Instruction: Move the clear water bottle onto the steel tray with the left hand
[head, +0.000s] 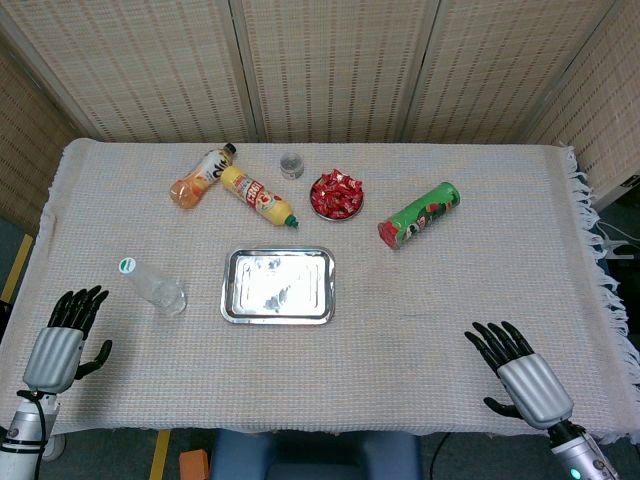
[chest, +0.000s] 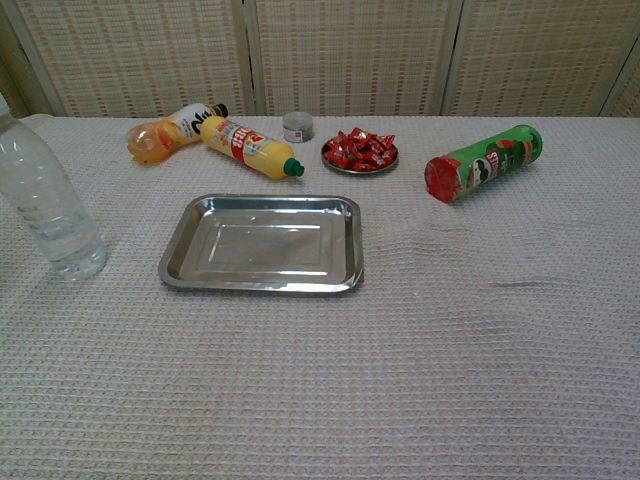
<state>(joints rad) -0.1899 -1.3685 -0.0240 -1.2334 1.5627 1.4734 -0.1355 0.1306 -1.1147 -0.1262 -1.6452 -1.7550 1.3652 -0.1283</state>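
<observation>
left hand (head: 65, 340) empty, fingers spread | clear water bottle (head: 152, 283) upright beside steel tray (head: 278, 286) (tray bare)

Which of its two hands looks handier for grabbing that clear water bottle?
The left hand. It hovers open just below the clear water bottle, left of the steel tray. The right hand is far across the table.

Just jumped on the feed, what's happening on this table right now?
Nothing is being handled yet. The clear water bottle stands upright on the cloth to the left of the empty steel tray, apart from it. The left hand hovers open near the table's front edge, just short of the bottle. The right hand hovers open at the front right, holding nothing.
</observation>
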